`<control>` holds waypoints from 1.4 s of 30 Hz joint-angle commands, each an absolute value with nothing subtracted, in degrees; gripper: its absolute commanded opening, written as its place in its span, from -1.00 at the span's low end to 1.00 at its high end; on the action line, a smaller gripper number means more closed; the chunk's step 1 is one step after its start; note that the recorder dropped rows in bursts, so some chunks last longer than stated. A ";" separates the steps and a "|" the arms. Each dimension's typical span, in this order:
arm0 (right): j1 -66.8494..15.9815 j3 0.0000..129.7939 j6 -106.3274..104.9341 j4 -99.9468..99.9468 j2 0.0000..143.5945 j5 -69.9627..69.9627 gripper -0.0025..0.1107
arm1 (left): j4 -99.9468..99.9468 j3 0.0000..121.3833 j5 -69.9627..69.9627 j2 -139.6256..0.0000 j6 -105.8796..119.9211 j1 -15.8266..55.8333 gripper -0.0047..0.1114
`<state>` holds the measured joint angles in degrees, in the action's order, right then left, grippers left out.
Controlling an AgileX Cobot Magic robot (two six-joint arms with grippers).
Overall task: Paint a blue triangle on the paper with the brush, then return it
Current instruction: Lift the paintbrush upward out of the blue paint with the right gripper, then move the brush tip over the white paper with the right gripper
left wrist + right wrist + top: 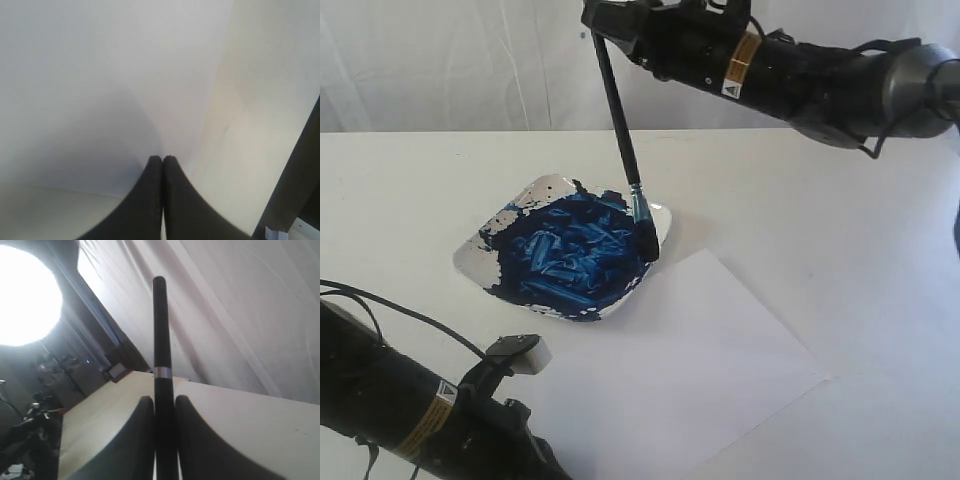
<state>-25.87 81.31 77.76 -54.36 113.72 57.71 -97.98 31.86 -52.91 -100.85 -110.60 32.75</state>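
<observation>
Right gripper (163, 400) is clamped on the brush (620, 130). In the wrist view the black handle runs straight out between the two fingers (140, 440), both tight against it, and a silver band sits on the handle just past the fingertips. In the exterior view the grip is partway along the handle, high above the back of the table (840, 220).

The brush is tilted, with its top leaning toward the left of the exterior view. The bristle end is down in the blue paint (570, 250) at the right edge of the paint dish (470, 258). The dish is white and most of its middle is smeared dark blue.

The paper (700, 370) lies flat on the table just beside the dish, on the near-right side. It's plain white. Can't tell if its edge touches the dish.

Left gripper (162, 158) has its fingers pressed together with nothing between them, over a white surface. The left arm (400, 410) is low at the near-left corner, in front of the dish.
</observation>
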 commanded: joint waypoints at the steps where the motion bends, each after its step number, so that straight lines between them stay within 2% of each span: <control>1: -23.74 73.98 73.50 -49.54 110.70 68.66 -0.96 | -98.95 31.47 -51.74 -100.68 -110.43 32.66 -0.92; 8: -22.31 62.35 66.93 -46.42 108.72 69.96 -0.96 | -98.95 31.47 -51.74 -100.68 -110.43 32.66 -0.92; 16: -22.31 55.47 64.00 -44.92 108.47 69.96 -0.96 | -98.95 31.47 -51.74 -100.68 -110.43 32.66 -0.92; 23: -23.02 53.93 62.57 -42.12 109.84 69.96 -0.96 | -98.95 31.47 -51.74 -100.68 -110.43 32.66 -0.92; 42: -31.85 53.93 58.62 -36.00 115.74 69.96 -0.96 | -98.95 31.47 -51.74 -100.68 -110.43 32.66 -0.92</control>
